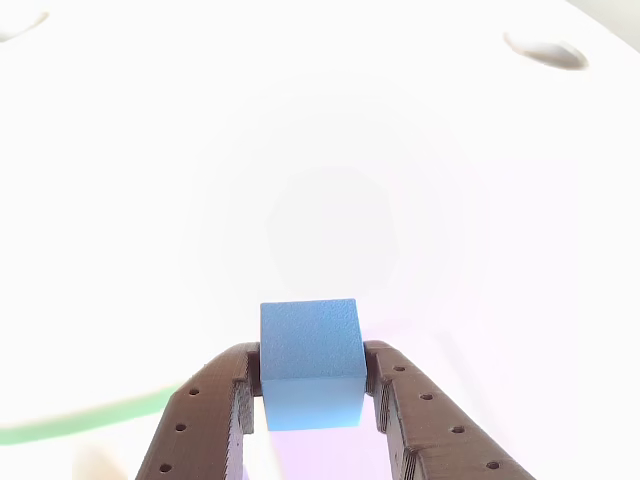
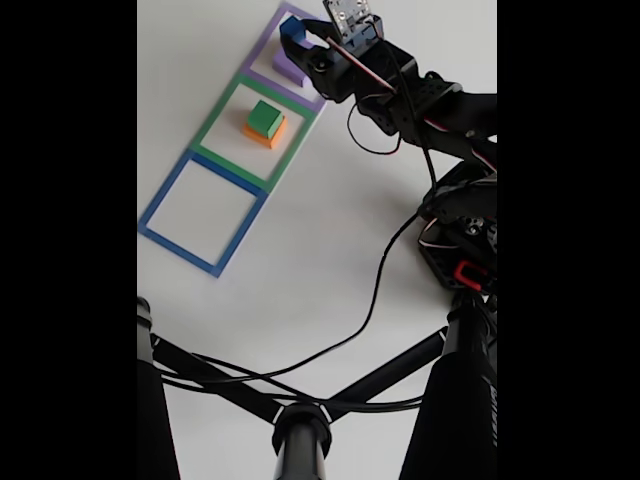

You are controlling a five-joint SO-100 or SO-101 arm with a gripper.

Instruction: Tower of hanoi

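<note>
In the other view a blue cube [image 1: 310,362] sits clamped between the brown fingers of my gripper [image 1: 312,400], which is shut on it over a washed-out white surface. The fixed view shows the gripper [image 2: 297,38] holding the blue cube [image 2: 291,30] just above a purple cube [image 2: 288,68] that lies inside the purple square outline [image 2: 262,80]. A green cube [image 2: 266,117] rests on top of an orange cube [image 2: 262,136] inside the green square outline [image 2: 213,130].
A blue square outline [image 2: 162,200] lies on the white table [image 2: 320,250] at the lower left of the row. A black tripod [image 2: 300,420] and cables cross the bottom of the fixed view. The arm's body [image 2: 455,200] stands at the right.
</note>
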